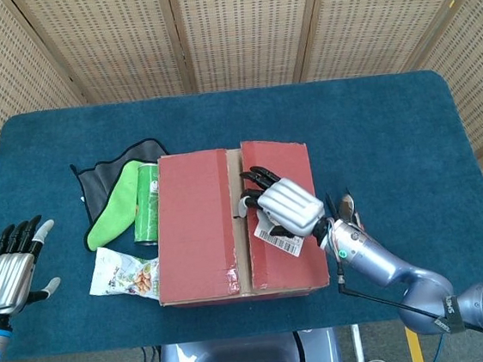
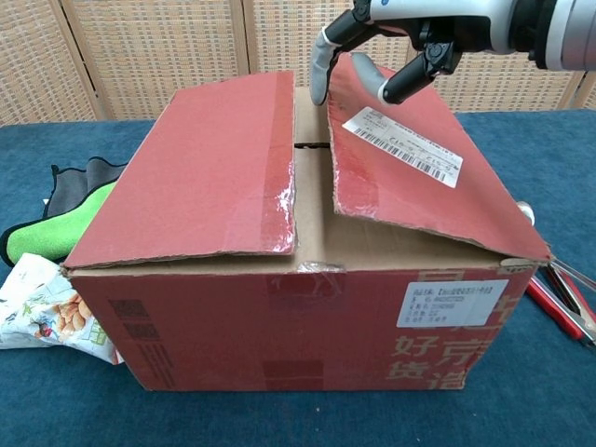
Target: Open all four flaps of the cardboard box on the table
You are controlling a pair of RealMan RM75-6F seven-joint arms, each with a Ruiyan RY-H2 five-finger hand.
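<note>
Gripping, apparently, the inner edge of the cardboard box's (image 1: 199, 229) tilted right flap (image 2: 419, 172): right robot hand (image 1: 286, 206); left robot hand (image 1: 5, 277) spread, empty.

On the left lie a dark cloth (image 1: 95, 181), a green cloth (image 1: 113, 207), a green can (image 1: 146, 203) and a snack bag (image 1: 122, 276); on the right, perhaps pliers (image 2: 559, 307).

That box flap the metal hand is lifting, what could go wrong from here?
The right hand seems to hook only the inner edge of the right flap, so it might slip and drop shut. The left flap lies flat, and swinging it outward could knock the green can beside the box.
</note>
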